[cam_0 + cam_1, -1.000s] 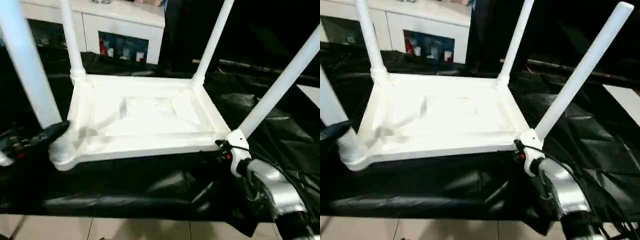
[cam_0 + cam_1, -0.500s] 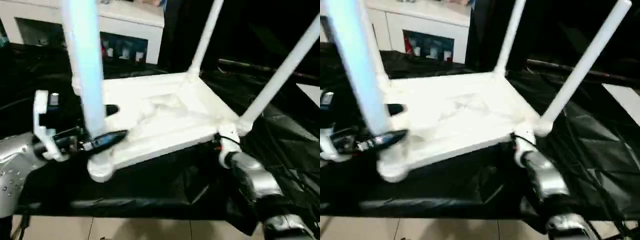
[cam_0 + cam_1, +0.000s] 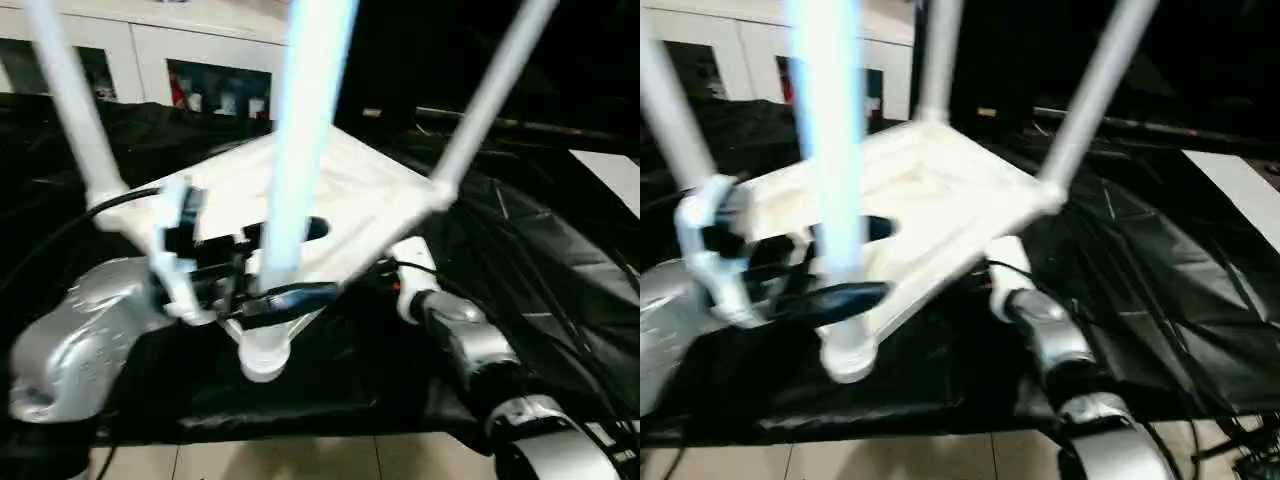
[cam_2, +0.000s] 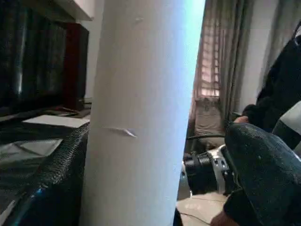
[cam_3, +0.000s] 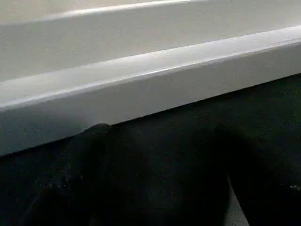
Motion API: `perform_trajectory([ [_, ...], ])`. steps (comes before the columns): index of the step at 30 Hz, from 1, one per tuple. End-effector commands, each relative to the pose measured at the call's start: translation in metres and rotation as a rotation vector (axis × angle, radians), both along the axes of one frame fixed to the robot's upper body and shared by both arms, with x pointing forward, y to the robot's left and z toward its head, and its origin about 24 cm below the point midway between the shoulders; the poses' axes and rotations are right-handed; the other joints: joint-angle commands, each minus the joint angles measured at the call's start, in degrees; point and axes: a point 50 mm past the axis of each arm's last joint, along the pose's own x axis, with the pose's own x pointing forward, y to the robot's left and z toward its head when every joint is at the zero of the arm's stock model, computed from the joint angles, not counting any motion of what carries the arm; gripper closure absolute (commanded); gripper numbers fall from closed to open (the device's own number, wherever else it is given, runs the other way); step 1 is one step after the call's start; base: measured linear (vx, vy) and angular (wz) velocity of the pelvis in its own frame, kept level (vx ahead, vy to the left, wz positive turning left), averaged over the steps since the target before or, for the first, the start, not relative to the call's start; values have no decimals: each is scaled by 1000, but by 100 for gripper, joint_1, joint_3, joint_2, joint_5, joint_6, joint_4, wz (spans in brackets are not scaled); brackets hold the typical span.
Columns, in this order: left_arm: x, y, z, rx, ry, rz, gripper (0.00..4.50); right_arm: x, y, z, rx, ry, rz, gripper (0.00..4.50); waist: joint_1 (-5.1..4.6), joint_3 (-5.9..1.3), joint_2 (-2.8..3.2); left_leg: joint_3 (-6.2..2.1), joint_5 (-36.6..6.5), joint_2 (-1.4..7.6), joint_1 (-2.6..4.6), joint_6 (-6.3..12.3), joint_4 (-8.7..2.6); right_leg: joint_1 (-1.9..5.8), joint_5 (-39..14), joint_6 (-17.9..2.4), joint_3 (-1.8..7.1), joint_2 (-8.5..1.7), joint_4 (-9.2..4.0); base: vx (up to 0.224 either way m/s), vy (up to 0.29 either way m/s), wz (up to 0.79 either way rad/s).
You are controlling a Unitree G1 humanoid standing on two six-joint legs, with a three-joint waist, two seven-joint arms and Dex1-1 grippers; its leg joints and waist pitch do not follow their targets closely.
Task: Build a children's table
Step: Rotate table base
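- The children's table (image 3: 330,200) is lying upside down and tilted on the black-covered bench (image 3: 560,280), with its legs pointing upward.
- The near corner socket (image 3: 262,355) is sitting at the bench's front edge, carrying the near leg (image 3: 300,140).
- The left pincer (image 3: 275,265) is open around the near leg just above the socket; one black finger (image 3: 290,297) is lying across the front of the leg and the other (image 3: 300,230) behind it.
- In the left wrist view, the near leg (image 4: 141,113) is standing between the two black fingers (image 4: 56,179), clear of the right one.
- The right pincer is sitting under the table top's right edge (image 3: 390,240), beside the silver right forearm (image 3: 460,340); its grip cannot be told from the head views.
- In the right wrist view, the white rim (image 5: 150,80) is passing just above the dark fingers (image 5: 94,179); whether they are touching it cannot be told.
- A white glass-door cabinet (image 3: 200,60) is standing behind the bench.
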Motion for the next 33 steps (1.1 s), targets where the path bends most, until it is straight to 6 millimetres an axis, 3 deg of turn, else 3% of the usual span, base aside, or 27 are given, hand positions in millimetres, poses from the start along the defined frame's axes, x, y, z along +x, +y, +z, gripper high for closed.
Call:
perform_trajectory([
  [1,3,-24,-10,41,18,-58,3,6,27,21,61,-85,145,63,57,-286,166,-16,-1186,134,-31,-297,-421,322,-1197,-722,363,-379,-418,0,0,0],
  [2,4,-26,-11,41,18,-60,3,5,28,21,64,-86,158,63,68,-289,171,-8,-1197,136,-8,-293,-407,308,-1185,-740,366,-383,-420,0,0,0],
  [4,5,-36,-13,41,16,-81,3,3,32,20,74,-84,195,63,68,-283,160,-12,-1207,135,-27,-278,-417,326,-1207,-760,367,-388,-427,0,0,0],
  [5,6,-42,-13,36,12,-91,3,1,34,20,83,-84,218,63,79,-285,220,-15,-1233,136,-14,-296,-419,323,-1208,-772,369,-390,-422,0,0,0],
  [7,5,-50,-13,33,12,-122,3,-2,37,19,103,-78,253,63,80,-289,183,-18,-1264,139,-18,-278,-419,332,-1234,-791,366,-392,-434,0,0,0],
  [12,10,-70,-13,24,-19,-119,3,-6,40,16,117,-75,305,63,78,-291,183,-16,-1234,140,-17,-232,-414,327,-1237,-816,362,-389,-455,0,0,0],
  [17,14,-78,-14,28,-36,-101,3,-7,41,16,127,-73,325,63,82,-293,172,-22,-1272,145,-21,-192,-411,332,-1332,-805,358,-401,-470,0,0,0],
  [20,26,-88,-20,79,-63,-4,3,-6,37,16,107,-81,326,63,103,-294,184,-17,-1228,155,-11,-172,-407,329,-1285,-803,357,-393,-476,0,0,0],
  [24,36,-86,-26,130,-77,78,3,-2,31,16,85,-96,281,63,119,-300,181,-11,-1170,158,-11,-149,-402,324,-1257,-809,357,-400,-482,0,0,0],
  [28,57,-66,-38,282,-115,260,3,7,16,21,67,-136,174,63,145,-287,174,-13,-1244,153,-4,-171,-408,329,-1449,-743,350,-390,-486,0,0,0],
  [30,52,-56,-42,335,-134,210,3,9,10,24,84,-141,149,63,146,-289,188,-18,-1239,156,-8,-159,-406,325,-1570,-688,355,-409,-488,0,0,0],
  [33,45,-42,-48,399,-119,175,3,9,3,26,84,-151,141,63,171,-291,226,-5,-1115,177,21,-153,-405,305,-1323,-803,362,-402,-447,0,0,0],
])
